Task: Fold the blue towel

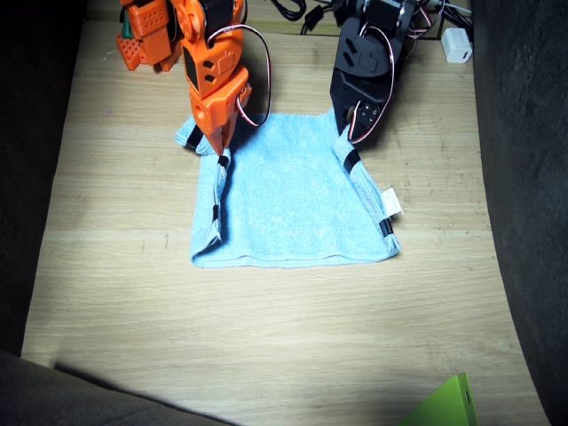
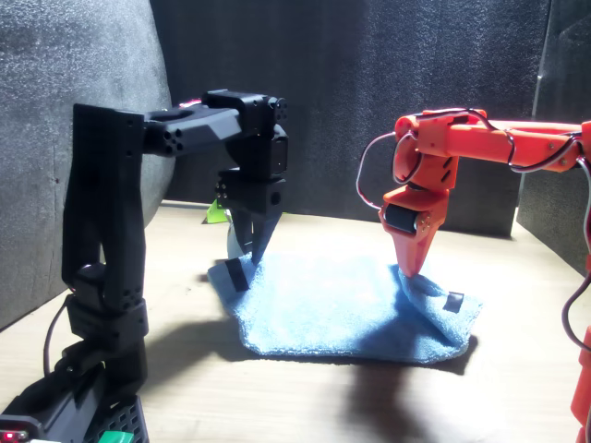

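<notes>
Blue towel (image 1: 293,195) lies flat mid-table, its near edge free. At its far corners you've got the right gripper (image 1: 219,146) and the left gripper (image 1: 348,146) each pinched shut on an edge. Looks like the grasp step; next, lift both evenly and carry toward the near edge.

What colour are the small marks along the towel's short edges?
Black marks on the light blue towel, clearest in the fixed view.

Both grippers' fingertips are buried in the blue towel (image 1: 288,191) edges, so jaw gaps can't be read (either view). Green object (image 1: 444,406) near the towel is cut off by the frame edge; white tag (image 1: 391,203) print too small.
</notes>
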Available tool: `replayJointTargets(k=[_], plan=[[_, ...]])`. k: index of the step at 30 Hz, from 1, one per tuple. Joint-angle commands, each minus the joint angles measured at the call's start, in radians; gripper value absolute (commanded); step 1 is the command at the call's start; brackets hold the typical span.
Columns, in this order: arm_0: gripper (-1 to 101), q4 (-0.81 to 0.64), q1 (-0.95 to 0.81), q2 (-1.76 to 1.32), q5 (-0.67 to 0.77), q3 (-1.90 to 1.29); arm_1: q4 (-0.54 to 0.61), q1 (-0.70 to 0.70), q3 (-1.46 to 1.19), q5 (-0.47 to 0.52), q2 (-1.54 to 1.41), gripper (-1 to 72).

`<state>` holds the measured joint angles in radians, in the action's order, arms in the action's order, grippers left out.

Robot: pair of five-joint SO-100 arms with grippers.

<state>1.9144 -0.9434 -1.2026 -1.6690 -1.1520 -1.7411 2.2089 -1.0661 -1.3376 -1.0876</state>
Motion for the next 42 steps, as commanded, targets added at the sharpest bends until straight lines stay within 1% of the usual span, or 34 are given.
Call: replayJointTargets(k=[1,9,17,25,33,42], plan=[[0,0.011,0.031,0.012,-0.002,0.058,-0.075,0.018,0.155,-0.005,0.025,0.0],[0,0.043,0.109,0.114,0.0,0.166,-0.192,0.043,0.445,-0.003,0.184,0.0],[0,0.055,0.144,0.183,-0.021,0.245,-0.193,0.097,0.528,-0.006,0.264,0.0],[0,0.028,0.146,0.146,-0.072,0.201,-0.184,0.101,0.557,-0.012,0.268,0.0],[0,0.005,0.181,0.15,-0.069,0.186,-0.146,0.11,0.565,-0.046,0.23,0.0],[0,0.003,0.225,0.189,-0.092,0.201,-0.147,0.1,0.632,-0.025,0.304,0.0]])
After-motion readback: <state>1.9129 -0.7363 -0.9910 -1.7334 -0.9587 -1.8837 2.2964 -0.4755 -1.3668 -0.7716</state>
